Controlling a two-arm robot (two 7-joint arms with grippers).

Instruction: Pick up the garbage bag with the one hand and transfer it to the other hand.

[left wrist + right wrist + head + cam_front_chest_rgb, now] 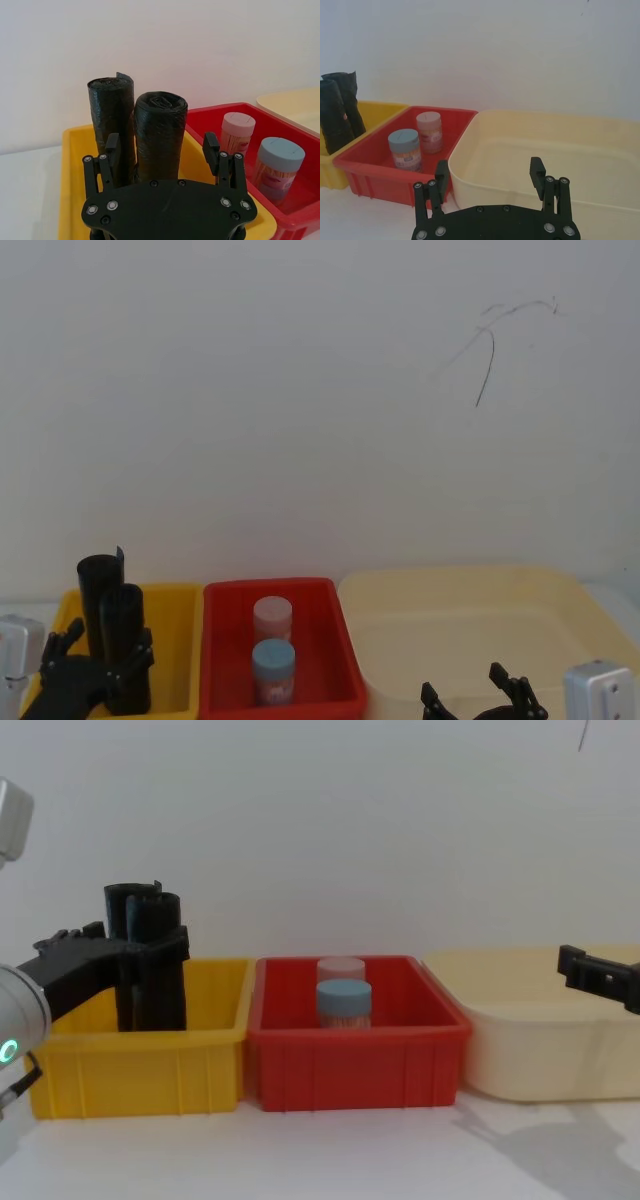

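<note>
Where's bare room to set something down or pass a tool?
Free: cream tub, right tool open by its near rim; red bin beside the two jars; yellow bin, right half. Crowded: its left, where the open left tool straddles the nearer garbage bag, second roll behind.

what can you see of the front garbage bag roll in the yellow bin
The garbage bag is a tall black roll of crinkly, tightly wound film. It stands upright in the yellow bin, close beside a second roll just like it. The left gripper has its open fingers on either side of it, not yet closed.
</note>
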